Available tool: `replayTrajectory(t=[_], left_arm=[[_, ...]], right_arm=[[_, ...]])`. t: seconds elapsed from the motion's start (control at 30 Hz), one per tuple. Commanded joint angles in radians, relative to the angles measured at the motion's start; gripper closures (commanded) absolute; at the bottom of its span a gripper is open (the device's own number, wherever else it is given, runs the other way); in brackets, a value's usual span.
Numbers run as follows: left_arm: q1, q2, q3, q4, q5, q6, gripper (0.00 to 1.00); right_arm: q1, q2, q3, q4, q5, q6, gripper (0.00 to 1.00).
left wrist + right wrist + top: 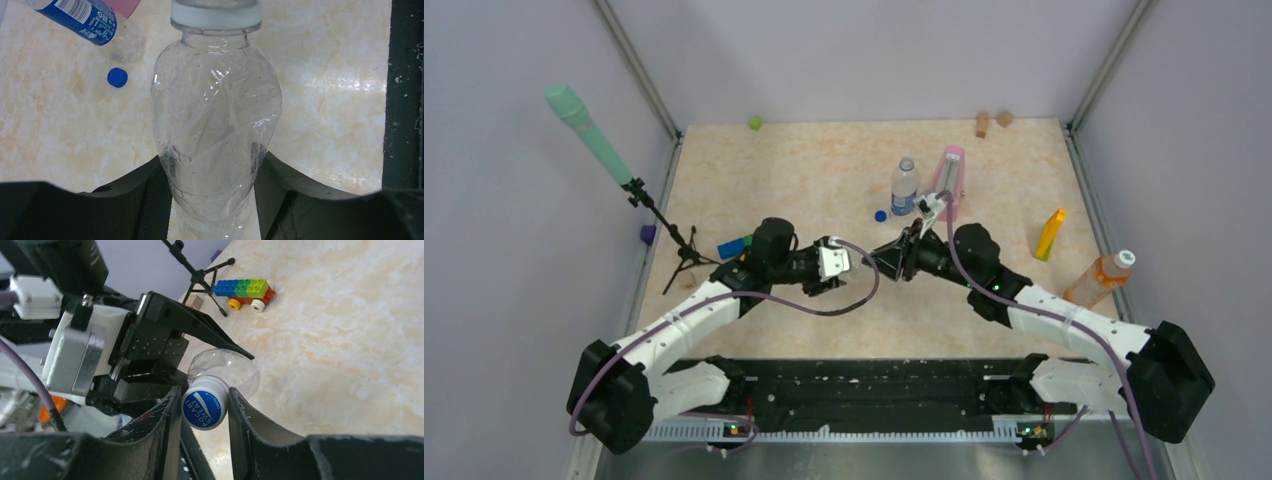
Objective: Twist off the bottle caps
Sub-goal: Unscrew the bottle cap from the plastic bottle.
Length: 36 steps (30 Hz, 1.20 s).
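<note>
My left gripper (pixel 216 180) is shut on the plain clear bottle (pixel 215 120) and holds it off the table, neck toward the right arm. Its white cap (pixel 204 402) has a blue printed top. My right gripper (pixel 204 407) is shut on that cap, one finger on each side. In the top view both grippers meet at the table's middle, left (pixel 844 262) and right (pixel 896 257). The short blue-label bottle (pixel 905 187) stands behind them, and a dark blue cap (pixel 880 215) lies beside it. The orange bottle (pixel 1100 277) with its white cap (pixel 1125 259) stands at the right.
A pink metronome (pixel 951 175) stands just right of the blue-label bottle. A yellow object (pixel 1050 234) is at the right. A toy brick car (pixel 734 246) and a microphone stand (pixel 664 225) are at the left. A green cube (pixel 754 123) and wooden blocks (pixel 994 121) lie at the back.
</note>
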Motion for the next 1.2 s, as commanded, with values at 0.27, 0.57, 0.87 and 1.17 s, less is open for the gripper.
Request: replayTrajectory(t=[0.27,0.57,0.87,1.17], left_arm=[[0.011,0.016,0.125,-0.097,0.258,-0.03,1.0],[0.022,0.008,0.135,-0.126,0.274,-0.011,1.0],[0.021,-0.038,0.074,-0.07,0.105,0.002,1.0],[0.02,-0.065,0.055,-0.02,0.058,0.012,1.0]], right_arm=[[0.0,-0.077,0.014,-0.069,-0.391,-0.684,0.93],[0.0,-0.116,-0.024,0.017,-0.379,-0.781,0.81],[0.0,-0.151,-0.105,0.282,-0.203,-0.406,0.41],[0.0,-0.172,-0.087,0.206,0.106,0.006,0.41]])
